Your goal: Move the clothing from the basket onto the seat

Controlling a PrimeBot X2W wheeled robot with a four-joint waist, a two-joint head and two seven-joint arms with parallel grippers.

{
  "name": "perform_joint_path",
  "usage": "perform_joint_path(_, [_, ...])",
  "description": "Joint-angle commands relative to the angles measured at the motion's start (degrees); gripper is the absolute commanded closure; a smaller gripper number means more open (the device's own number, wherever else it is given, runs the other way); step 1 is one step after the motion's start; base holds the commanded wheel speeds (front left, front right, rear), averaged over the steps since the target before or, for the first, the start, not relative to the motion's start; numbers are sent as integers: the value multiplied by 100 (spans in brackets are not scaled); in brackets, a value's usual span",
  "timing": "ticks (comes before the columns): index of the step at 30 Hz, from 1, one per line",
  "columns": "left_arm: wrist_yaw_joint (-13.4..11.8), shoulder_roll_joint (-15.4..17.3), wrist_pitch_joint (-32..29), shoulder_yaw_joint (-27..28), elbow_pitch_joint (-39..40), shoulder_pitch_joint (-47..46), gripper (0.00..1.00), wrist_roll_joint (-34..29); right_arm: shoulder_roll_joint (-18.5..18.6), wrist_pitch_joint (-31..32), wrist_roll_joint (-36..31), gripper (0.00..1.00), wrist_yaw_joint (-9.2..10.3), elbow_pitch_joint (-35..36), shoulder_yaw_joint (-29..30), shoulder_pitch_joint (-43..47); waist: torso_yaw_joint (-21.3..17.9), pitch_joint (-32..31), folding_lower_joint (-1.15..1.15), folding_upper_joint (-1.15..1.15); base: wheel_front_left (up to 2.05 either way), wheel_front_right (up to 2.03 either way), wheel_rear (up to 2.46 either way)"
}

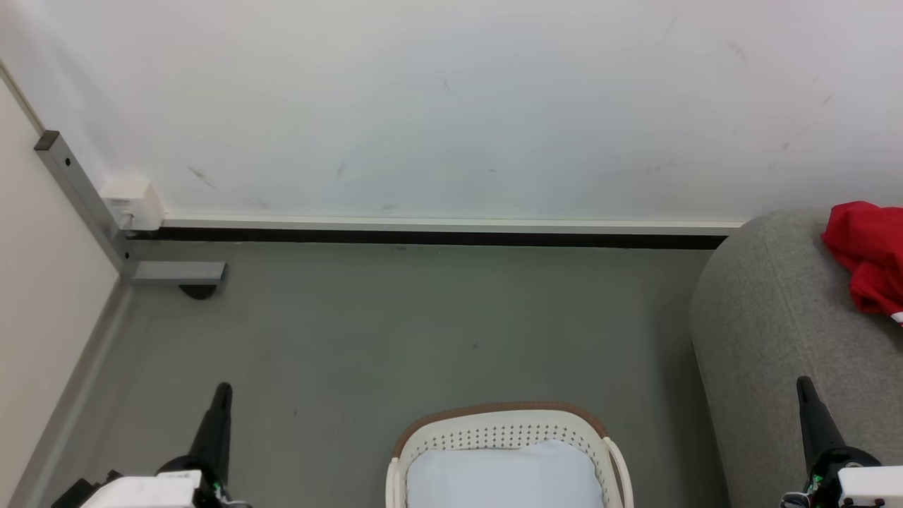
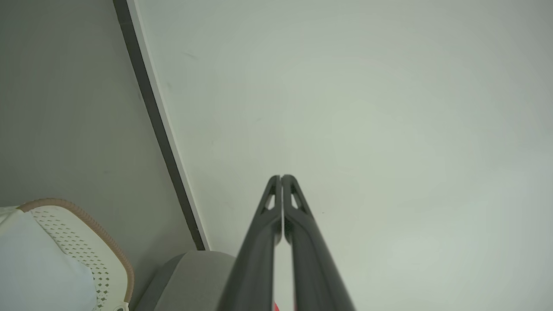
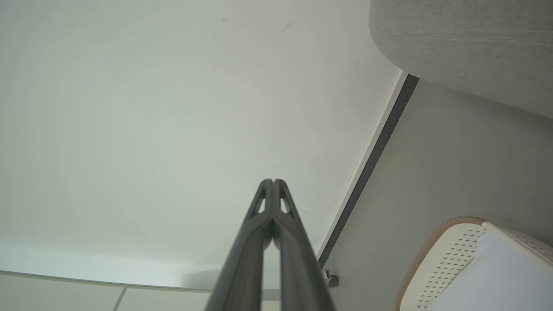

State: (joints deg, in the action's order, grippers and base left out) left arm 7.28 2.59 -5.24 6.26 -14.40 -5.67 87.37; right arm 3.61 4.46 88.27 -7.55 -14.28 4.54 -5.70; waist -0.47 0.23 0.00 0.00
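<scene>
Clothing [image 1: 866, 254] lies bunched on the seat [image 1: 769, 331], beyond the basket [image 1: 494, 409] and to its right; the basket holds a pale pad [image 1: 504, 473]. Your left fingers [image 1: 215, 430] and right fingers [image 1: 818, 423] flank the basket, each pair clenched on nothing. Judgement: transfer looks done; should you adjust the heap, it lies ahead of the right fingers, the nearer pair, long axis unclear.
</scene>
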Motion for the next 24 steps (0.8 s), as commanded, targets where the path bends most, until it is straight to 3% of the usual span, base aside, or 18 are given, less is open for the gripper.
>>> perform_joint_path(1, [27,47,-38,24,31,-74,100,118,5,32,117,100,11,44,51,-61,5,-1,0,0,0,0,0])
perform_joint_path(12, [36,49,-146,39,45,-82,100,534,-9,149,490,100,12,47,127,-70,44,-5,0,0,0,0,0])
perform_joint_path(24, [33,48,-154,38,44,-79,100,537,-18,161,476,100,12,43,142,-71,47,-6,0,0,0,0,0])
